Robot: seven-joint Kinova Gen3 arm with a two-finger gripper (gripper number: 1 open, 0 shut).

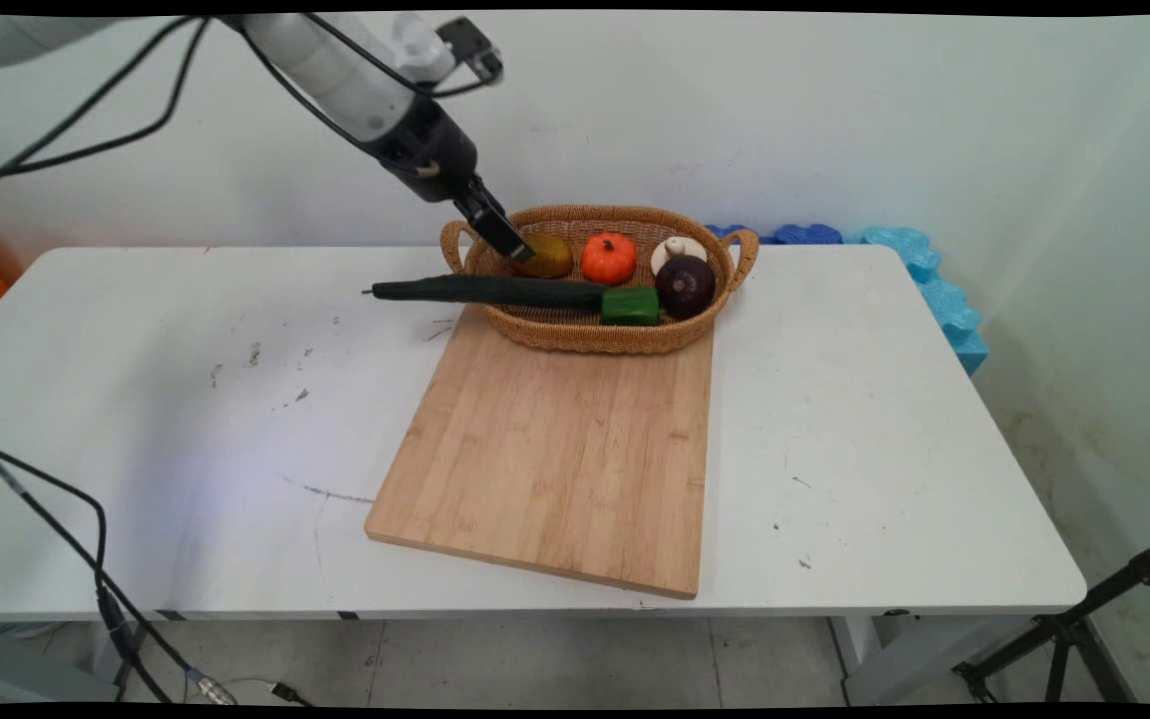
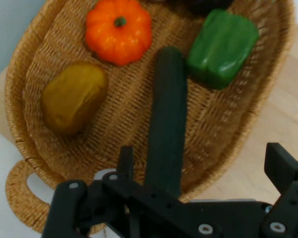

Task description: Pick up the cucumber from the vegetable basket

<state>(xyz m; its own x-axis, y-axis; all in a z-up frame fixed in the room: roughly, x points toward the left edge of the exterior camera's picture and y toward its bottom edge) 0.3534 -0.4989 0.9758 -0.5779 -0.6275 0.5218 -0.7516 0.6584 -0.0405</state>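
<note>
Over basket (image 1: pixel 575 335) rim: cucumber (image 1: pixel 490 291) lying crosswise (stem end pointing left, off basket); jaws wide, empty.

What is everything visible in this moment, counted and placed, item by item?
oval woven wicker basket: one, tan, two handles, at the far end of the board.
long dark green cucumber: one, lying across the basket's left rim, stem end sticking out over the table.
yellow-brown potato: one, basket's left part.
small orange pumpkin: one, basket's middle.
green bell pepper: one, at the cucumber's inner end.
dark purple round onion: one, basket's right part.
white mushroom: one, behind the onion.
rectangular wooden cutting board: one, light wood, table centre.
white table: one.
blue foam pieces: several, by the wall, right.
black pincer: one, open, over the basket's left end near the potato.
</note>
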